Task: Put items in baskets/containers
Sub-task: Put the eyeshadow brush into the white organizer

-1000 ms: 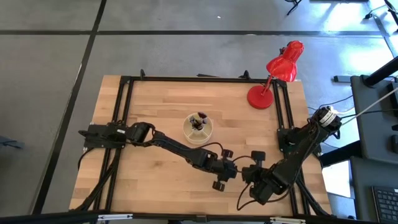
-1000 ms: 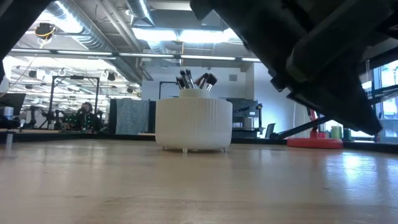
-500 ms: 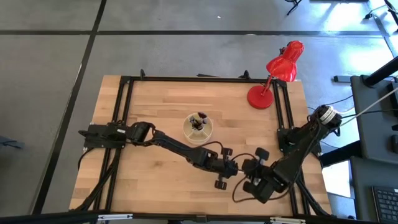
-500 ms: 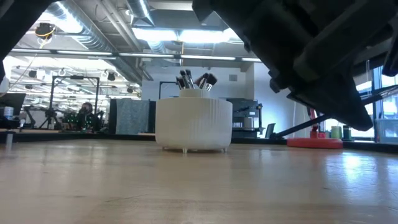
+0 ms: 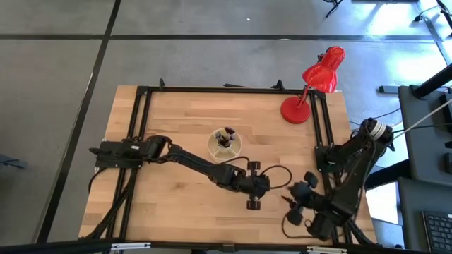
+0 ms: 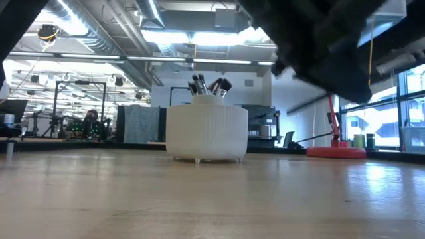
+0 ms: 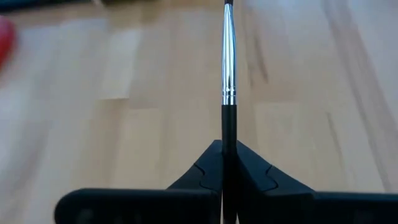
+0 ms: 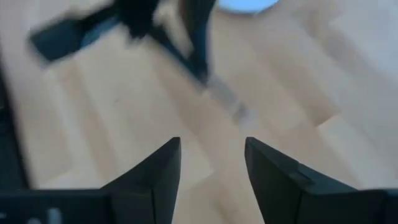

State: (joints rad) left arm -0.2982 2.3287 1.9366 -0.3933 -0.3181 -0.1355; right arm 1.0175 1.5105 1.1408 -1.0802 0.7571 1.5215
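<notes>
Left hand [image 7: 229, 163] clamped on a brush [image 7: 229, 68], its tip cut off; right hand [image 8: 211, 163] apart, blurred

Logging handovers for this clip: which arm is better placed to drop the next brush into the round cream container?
The left. Its gripper is shut on a thin dark-handled, silver-ferruled brush, near the round cream container. The right gripper is open, empty and farther off near the table's edge.

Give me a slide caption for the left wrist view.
Left end effector shut on a makeup brush above the wooden table.
</notes>
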